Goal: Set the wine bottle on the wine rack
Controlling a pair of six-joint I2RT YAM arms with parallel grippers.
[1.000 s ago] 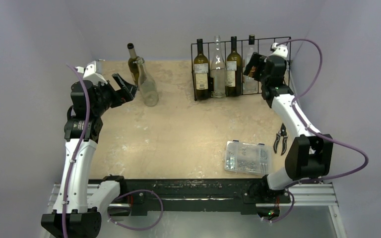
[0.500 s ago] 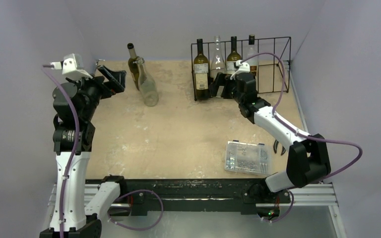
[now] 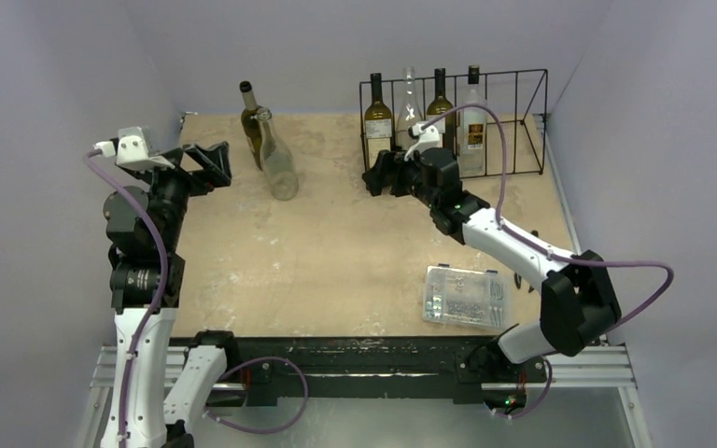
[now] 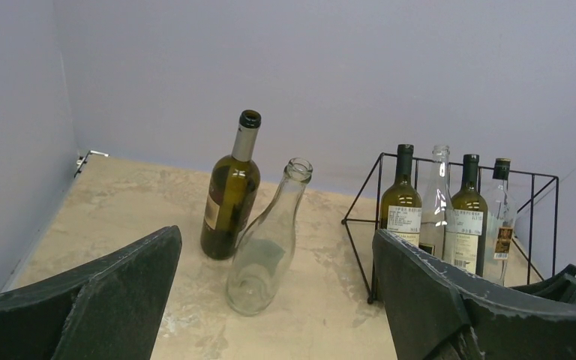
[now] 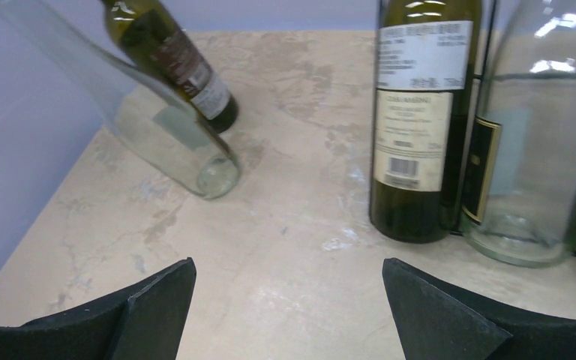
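Note:
A dark green wine bottle (image 3: 251, 126) stands at the table's far left, and a clear empty bottle (image 3: 278, 163) stands beside it. Both show in the left wrist view, dark (image 4: 230, 202) and clear (image 4: 266, 247), and in the right wrist view, clear (image 5: 165, 127). The black wire wine rack (image 3: 509, 73) at the far right holds several upright bottles in its left slots. My left gripper (image 3: 213, 159) is open and empty, left of the two loose bottles. My right gripper (image 3: 380, 177) is open and empty, low in front of the rack's left end.
A clear plastic parts box (image 3: 465, 297) lies at the near right, beside my right arm. Grey walls close in the table at the back and both sides. The rack's right slots (image 3: 523, 121) hold nothing.
My right arm has swung left from the rack's right end to in front of its left end. My left arm has straightened up, its open gripper still pointing at the loose bottles.

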